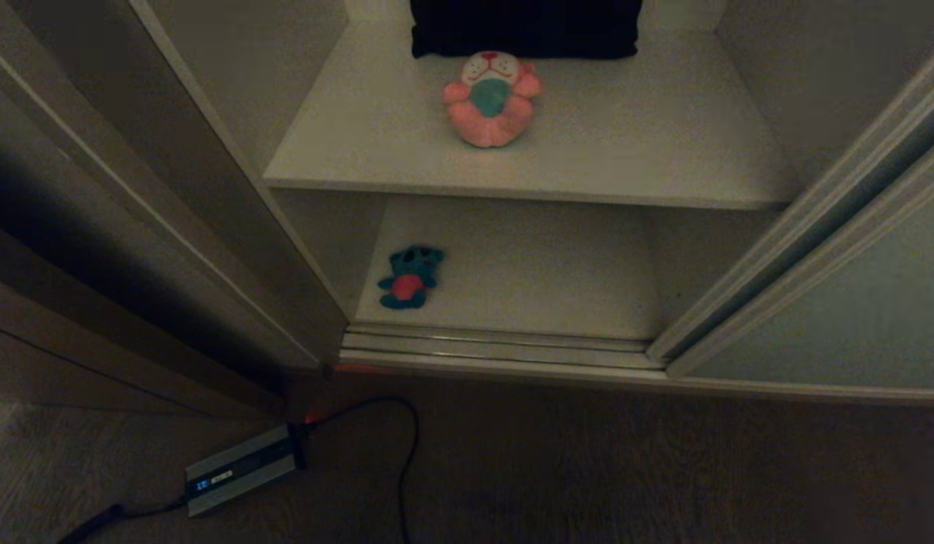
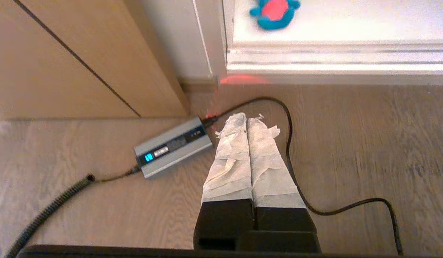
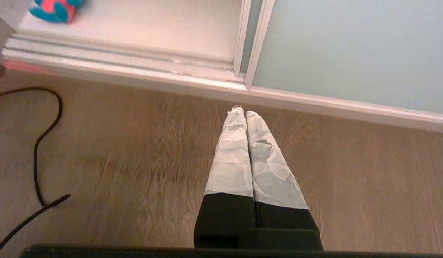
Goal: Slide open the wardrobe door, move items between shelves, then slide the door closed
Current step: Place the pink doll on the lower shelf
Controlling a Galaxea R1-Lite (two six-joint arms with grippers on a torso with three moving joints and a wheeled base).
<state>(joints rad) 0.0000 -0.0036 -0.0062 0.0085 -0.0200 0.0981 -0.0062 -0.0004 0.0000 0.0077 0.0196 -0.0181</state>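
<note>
Standing open, the sliding wardrobe door [image 1: 837, 302] is pushed to the right side of the opening, so the first step of the task looks done. The pink plush toy [image 1: 491, 98] sits on the upper shelf [image 1: 361, 151], near its back edge and just in front of a dark square cushion [image 1: 524, 26]. The blue plush toy [image 1: 409, 277] lies on the lower shelf [image 1: 527, 264], close to its front left corner, just behind the ribbed floor track [image 1: 497, 347]. Which toy belongs where cannot be told, so the swap may be pending or finished; closing the door is certainly left. Neither arm reaches into the wardrobe: the left tool [image 2: 247, 120] hangs over the wooden floor [image 2: 350, 143] beside a grey power adapter [image 2: 173, 147] and its cable, its wrapped fingers pressed together and empty. The right tool [image 3: 242, 114] hangs near the door's bottom rail, likewise closed on nothing.
</note>
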